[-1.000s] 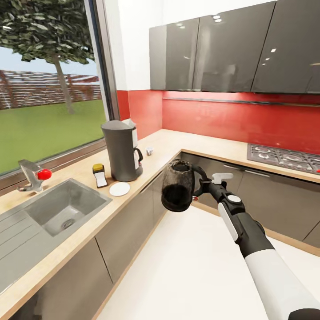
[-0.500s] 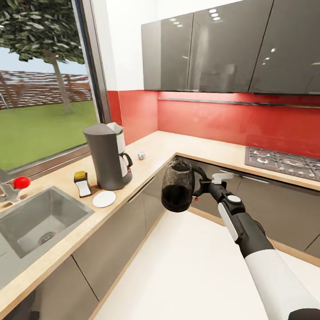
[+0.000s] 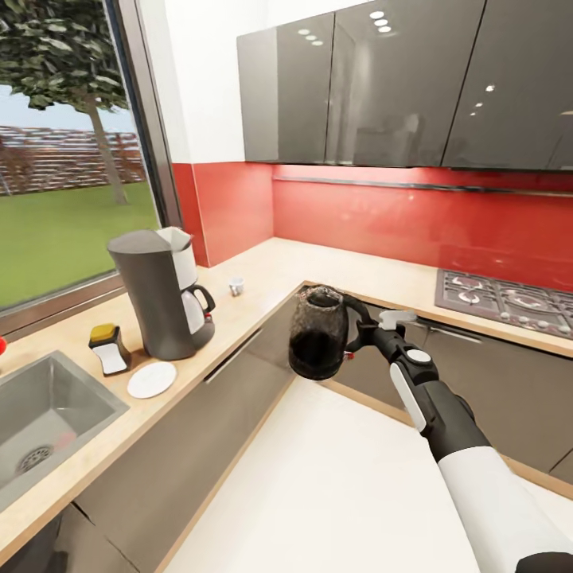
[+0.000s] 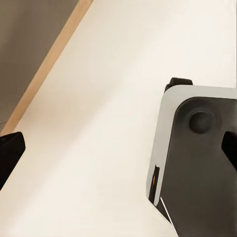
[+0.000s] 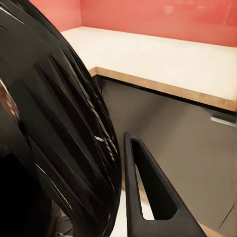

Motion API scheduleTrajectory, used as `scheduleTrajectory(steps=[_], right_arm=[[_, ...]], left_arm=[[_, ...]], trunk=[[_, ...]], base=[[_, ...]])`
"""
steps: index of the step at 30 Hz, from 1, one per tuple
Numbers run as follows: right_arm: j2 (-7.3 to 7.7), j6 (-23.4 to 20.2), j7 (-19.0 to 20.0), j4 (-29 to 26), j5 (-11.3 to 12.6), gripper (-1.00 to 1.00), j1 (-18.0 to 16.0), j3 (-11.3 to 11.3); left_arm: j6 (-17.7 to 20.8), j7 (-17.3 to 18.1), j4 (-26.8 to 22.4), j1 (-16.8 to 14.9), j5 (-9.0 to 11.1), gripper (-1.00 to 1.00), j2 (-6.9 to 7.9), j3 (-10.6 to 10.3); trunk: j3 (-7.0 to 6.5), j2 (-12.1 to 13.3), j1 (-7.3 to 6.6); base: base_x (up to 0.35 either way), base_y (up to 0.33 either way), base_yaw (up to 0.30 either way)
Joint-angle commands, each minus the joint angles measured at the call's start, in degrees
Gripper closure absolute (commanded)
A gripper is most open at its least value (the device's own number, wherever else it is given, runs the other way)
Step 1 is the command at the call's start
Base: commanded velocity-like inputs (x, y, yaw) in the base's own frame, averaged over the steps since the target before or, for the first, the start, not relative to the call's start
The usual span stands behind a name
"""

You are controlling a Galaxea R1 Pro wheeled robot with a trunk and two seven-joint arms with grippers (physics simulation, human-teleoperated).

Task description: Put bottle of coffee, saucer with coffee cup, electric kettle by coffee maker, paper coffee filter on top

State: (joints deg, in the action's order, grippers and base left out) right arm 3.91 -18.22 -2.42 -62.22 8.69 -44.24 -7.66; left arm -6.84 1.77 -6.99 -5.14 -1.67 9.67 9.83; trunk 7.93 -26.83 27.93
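The kettle (image 3: 318, 333), a dark, glossy, ribbed jug with a looped handle, hangs in the air over the white floor (image 3: 334, 477), carried by the right hand (image 3: 362, 328), whose fingers are pinched on that handle. In the right wrist view its ridged black wall (image 5: 54, 133) sits close against the camera, with a slim black finger (image 5: 148, 192) beside it. It is not yet on the desk (image 3: 263, 278), so this step is under way, by my reading.

From the kettle, the coffee maker (image 3: 159, 293) stands at about 9 o'clock on the pale wood-look desk: a matte grey tower with a small glass pot at its base. A white paper filter (image 3: 177, 239) seems to poke from its top, so that step looks done. A flat white saucer (image 3: 152, 380) lies just beside it, toward the desk's front edge, bare; a tiny cup (image 3: 236, 286) sits apart, farther back, so the cup appears still to be moved. A small yellow-topped object (image 3: 108, 348), perhaps the coffee bottle, lies near the maker; I cannot tell for sure.

The steel sink (image 3: 40, 414) lies at 8 o'clock. Behind run a glossy red wall and grey cabinets.

The left hand's fingers (image 4: 10, 155) show spread, holding nothing.
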Motion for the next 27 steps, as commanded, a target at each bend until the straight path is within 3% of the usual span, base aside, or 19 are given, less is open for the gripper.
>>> scheduleTrajectory(steps=[1,27], right_arm=[[0.04,-0.2,-0.2,-0.1,0.5,1.00,-0.1,-0.1],[-0.13,-0.2,-0.2,0.0,0.5,1.00,-0.1,-0.2]], left_arm=[[-0.2,0.2,0.1,0.0,-0.2,-1.00,0.00,0.4],[-0.2,0.2,0.1,0.0,-0.2,-1.00,0.00,0.4]], trunk=[[0.10,-0.1,0.05],[0.10,-0.1,0.05]], base=[[0.282,-0.209,0.000],[0.270,-0.218,0.000]])
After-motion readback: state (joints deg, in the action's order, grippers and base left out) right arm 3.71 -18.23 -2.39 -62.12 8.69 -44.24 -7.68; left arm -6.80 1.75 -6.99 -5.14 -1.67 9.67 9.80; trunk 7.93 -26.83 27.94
